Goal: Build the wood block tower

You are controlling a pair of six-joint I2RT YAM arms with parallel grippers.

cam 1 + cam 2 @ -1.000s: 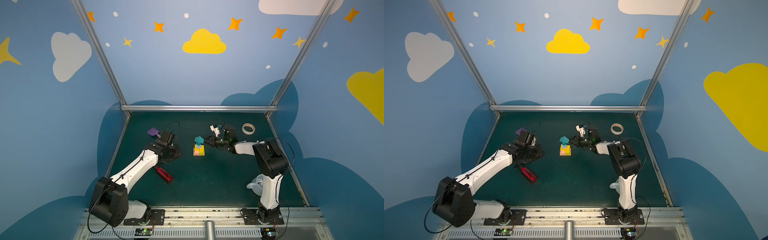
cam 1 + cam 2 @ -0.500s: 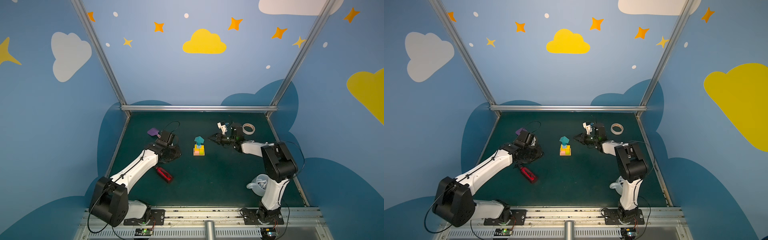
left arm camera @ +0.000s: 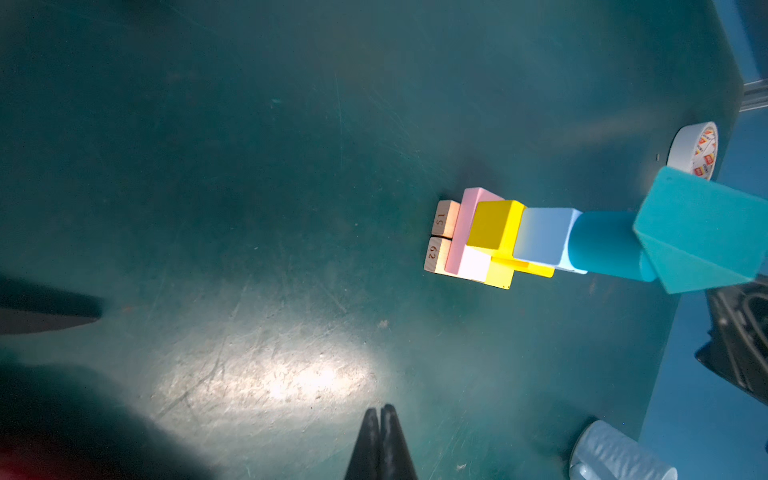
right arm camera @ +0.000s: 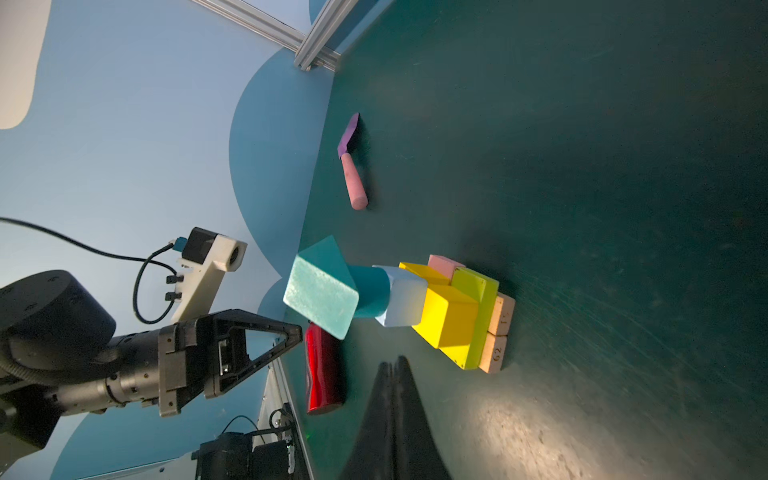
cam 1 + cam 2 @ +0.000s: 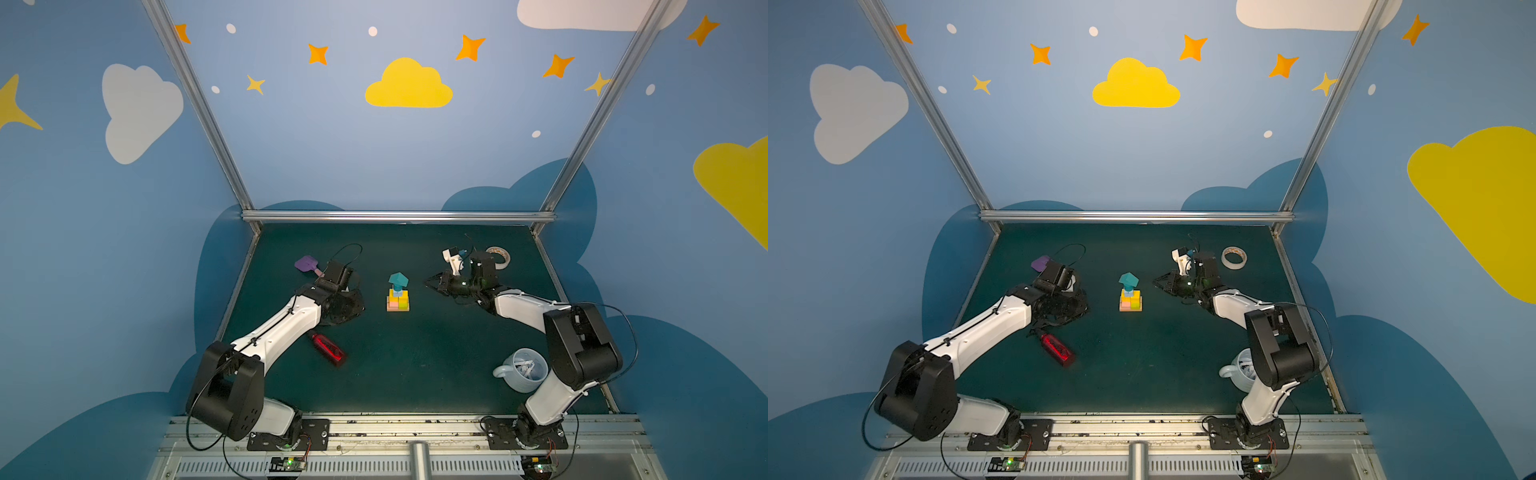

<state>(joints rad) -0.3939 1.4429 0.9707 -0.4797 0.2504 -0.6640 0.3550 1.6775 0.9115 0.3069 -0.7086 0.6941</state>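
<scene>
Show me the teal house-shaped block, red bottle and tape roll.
teal house-shaped block [image 5: 398,278]: in a top view, roof face.
red bottle [image 5: 328,349]: in a top view, mid-body.
tape roll [image 5: 1233,266]: in a top view, near rim.

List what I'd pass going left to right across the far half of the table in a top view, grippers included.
purple spatula → left gripper → tower → right gripper → tape roll
</scene>
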